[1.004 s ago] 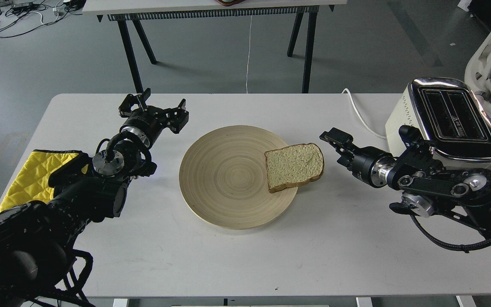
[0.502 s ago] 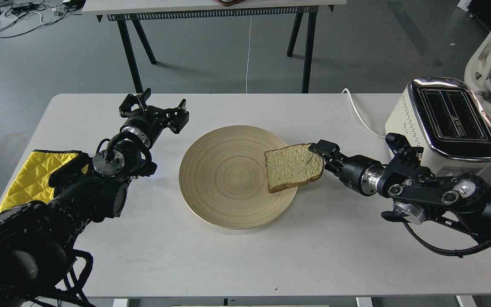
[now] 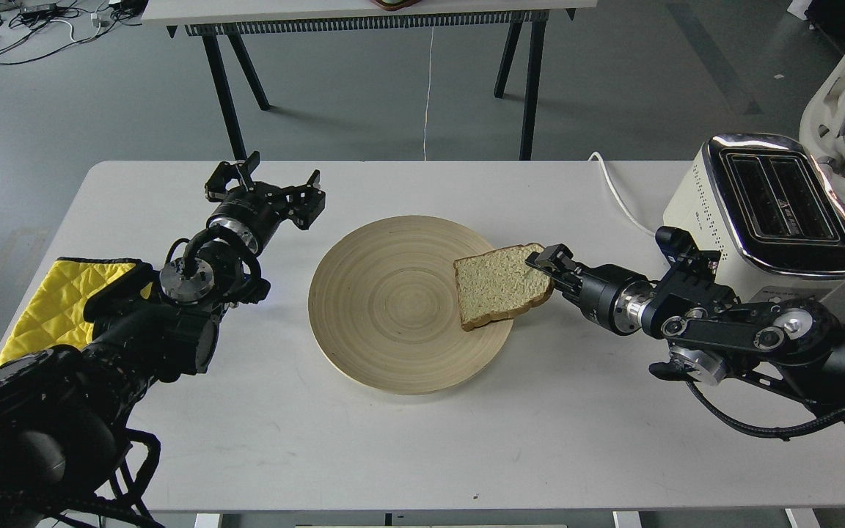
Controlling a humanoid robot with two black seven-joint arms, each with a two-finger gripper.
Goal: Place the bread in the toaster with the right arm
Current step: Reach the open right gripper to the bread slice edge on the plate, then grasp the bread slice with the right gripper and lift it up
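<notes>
The bread (image 3: 499,284), a pale tan slice with a brown crust, lies on the right rim of the round wooden plate (image 3: 386,308) and overhangs it. My right gripper (image 3: 544,262) reaches in from the right and is at the slice's right crust. One finger lies over the crust and the other is hidden by the slice, so I cannot tell whether it grips. The cream-white toaster (image 3: 760,209) with a chrome top stands at the table's right edge, behind my right arm. Its two slots show nothing in them. My left gripper (image 3: 273,187) is open and empty, left of the plate.
A yellow quilted cloth (image 3: 52,304) lies at the table's left edge under my left arm. The toaster's white cord (image 3: 617,194) runs over the table's back edge. A white chair (image 3: 844,81) stands behind the toaster. Another table stands across the floor.
My right gripper has moved left from beside the toaster to the bread's right crust. The slice has shifted slightly left. The left arm has not moved.
</notes>
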